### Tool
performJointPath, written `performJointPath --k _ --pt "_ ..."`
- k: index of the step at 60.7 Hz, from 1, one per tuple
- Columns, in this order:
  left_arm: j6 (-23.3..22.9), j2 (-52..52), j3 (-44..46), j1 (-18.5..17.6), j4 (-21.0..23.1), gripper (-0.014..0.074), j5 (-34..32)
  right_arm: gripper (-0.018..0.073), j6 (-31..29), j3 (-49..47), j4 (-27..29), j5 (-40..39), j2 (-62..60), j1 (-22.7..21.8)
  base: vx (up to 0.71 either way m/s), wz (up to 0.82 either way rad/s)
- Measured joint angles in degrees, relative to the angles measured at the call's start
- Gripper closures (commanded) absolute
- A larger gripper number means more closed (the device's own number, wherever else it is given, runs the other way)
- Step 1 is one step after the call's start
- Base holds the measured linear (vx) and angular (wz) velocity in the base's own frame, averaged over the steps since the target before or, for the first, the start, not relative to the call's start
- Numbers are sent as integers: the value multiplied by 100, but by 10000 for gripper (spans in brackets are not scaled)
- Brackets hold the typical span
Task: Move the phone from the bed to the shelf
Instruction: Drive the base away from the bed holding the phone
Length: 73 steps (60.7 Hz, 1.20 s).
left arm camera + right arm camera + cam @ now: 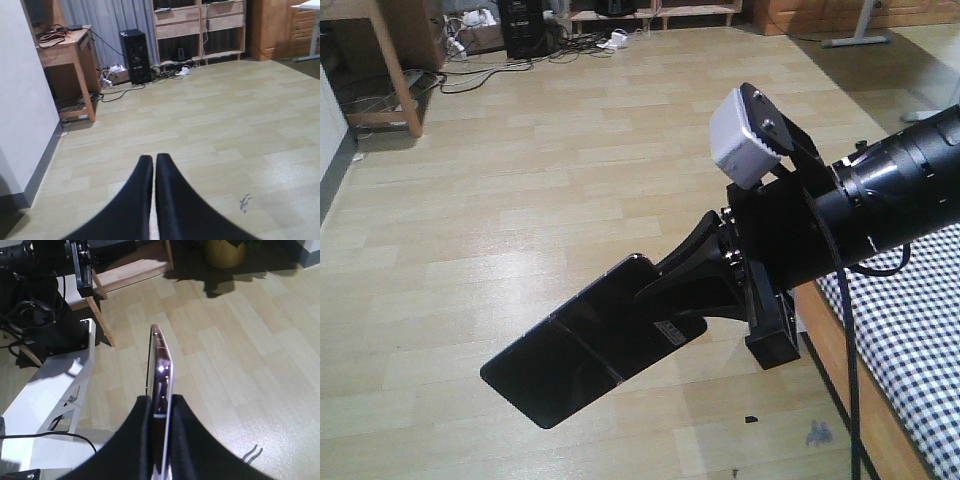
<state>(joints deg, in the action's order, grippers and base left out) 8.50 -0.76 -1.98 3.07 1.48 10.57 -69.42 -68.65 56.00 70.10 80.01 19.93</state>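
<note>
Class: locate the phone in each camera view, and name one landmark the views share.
Front view: phone lower centre, broad face showing.
Left wrist view: not in it.
Right wrist view: phone centre, edge-on, clamped in right end effector.
Shared landmark: pale plank floor.

One phone, one bed, one computer tower — two grippers.

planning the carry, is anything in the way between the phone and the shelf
Nothing visible blocks it. The phone is clamped in the right gripper over bare floor, and open floor runs to the shelf. Only a black computer tower and cables sit by its left end.
</note>
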Motion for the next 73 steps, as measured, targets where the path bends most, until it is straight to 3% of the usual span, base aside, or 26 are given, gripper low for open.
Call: performJointPath --k 40,73 --pt "0 0 0 0 0 595 0 561 0 0 0 6 0 0 10 13" --pt "0 0 0 0 0 595 0 561 0 0 0 6 0 0 28 1"
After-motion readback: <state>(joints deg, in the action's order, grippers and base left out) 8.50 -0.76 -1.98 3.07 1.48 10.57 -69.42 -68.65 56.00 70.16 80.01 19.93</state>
